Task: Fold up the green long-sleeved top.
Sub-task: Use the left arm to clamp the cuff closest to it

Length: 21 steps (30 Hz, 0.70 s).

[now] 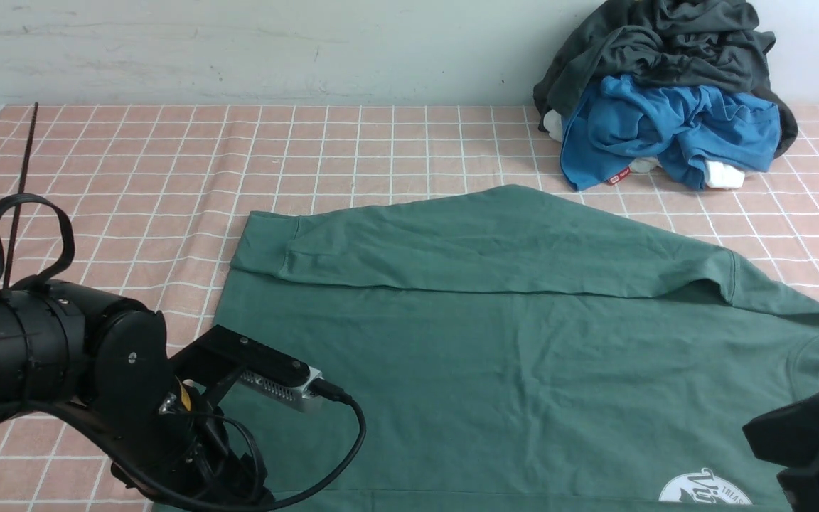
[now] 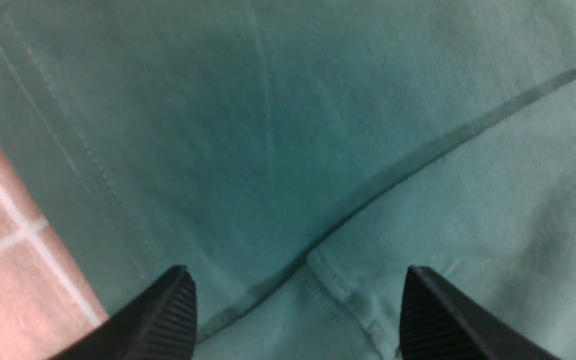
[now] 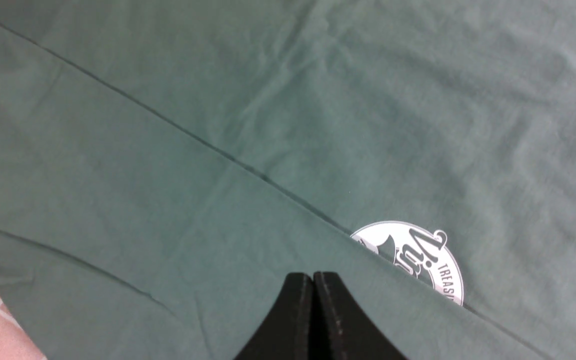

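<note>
The green long-sleeved top (image 1: 495, 355) lies spread flat on the table. Its far sleeve (image 1: 452, 245) is folded across the body, with the cuff at the left. The white round logo (image 1: 701, 491) shows at the near right edge. In the right wrist view a fold of sleeve half covers the logo (image 3: 418, 255). My left gripper (image 2: 293, 272) is open, low over the near sleeve's cuff seam (image 2: 338, 292) by the top's left hem. My right gripper (image 3: 313, 274) is shut and holds nothing, high over the folded sleeve beside the logo. In the front view both sets of fingers are hidden.
A pile of clothes sits at the back right: a dark charcoal-grey garment (image 1: 665, 43) over a bright blue one (image 1: 665, 128). The pink checked tablecloth (image 1: 132, 156) covers the table up to the wall. My left arm (image 1: 97, 355) and right arm (image 1: 815, 441) fill the near corners.
</note>
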{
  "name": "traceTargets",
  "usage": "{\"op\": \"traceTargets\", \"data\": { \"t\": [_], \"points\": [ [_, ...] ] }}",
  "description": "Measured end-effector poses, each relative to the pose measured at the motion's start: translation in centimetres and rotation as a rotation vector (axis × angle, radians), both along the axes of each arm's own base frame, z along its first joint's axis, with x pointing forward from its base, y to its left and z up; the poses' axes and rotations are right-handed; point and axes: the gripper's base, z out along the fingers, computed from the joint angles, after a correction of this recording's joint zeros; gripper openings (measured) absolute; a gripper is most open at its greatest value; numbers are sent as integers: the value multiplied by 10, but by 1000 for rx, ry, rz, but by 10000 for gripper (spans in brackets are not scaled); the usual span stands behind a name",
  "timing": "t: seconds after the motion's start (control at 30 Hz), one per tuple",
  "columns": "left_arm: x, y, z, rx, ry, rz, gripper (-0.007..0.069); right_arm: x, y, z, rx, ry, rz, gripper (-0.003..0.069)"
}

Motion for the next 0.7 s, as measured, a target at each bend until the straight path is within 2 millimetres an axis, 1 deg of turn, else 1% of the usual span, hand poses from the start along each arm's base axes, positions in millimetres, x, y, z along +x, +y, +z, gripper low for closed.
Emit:
{"op": "traceTargets", "data": {
  "t": [0.17,0.23,0.37,0.43,0.57,0.6,0.63,0.67,0.7],
  "points": [
    [0,-2,0,-23,1,-1,493,0,0,0,1,-4,-1,-14],
    [1,-4,-3,-30,12,-11,470,1,0,0,0,-7,-1,-14],
    [2,-7,-16,-37,66,-42,414,1,0,1,2,-11,-2,-14],
    [3,-9,-16,-45,66,-61,392,1,0,1,2,-12,-2,-14],
    [3,-11,-15,-75,66,-75,272,0,0,0,-2,1,0,-14],
    [3,-11,-15,-77,67,-75,264,0,0,0,-3,2,1,-14],
    [2,-12,-14,-83,71,-72,202,0,0,0,-4,6,2,-14],
    [1,-12,-13,-86,70,-71,176,-1,0,0,-5,8,2,-14],
    [0,-12,-12,-89,70,-73,127,-1,0,-1,-5,9,2,-14]
  ]
}}
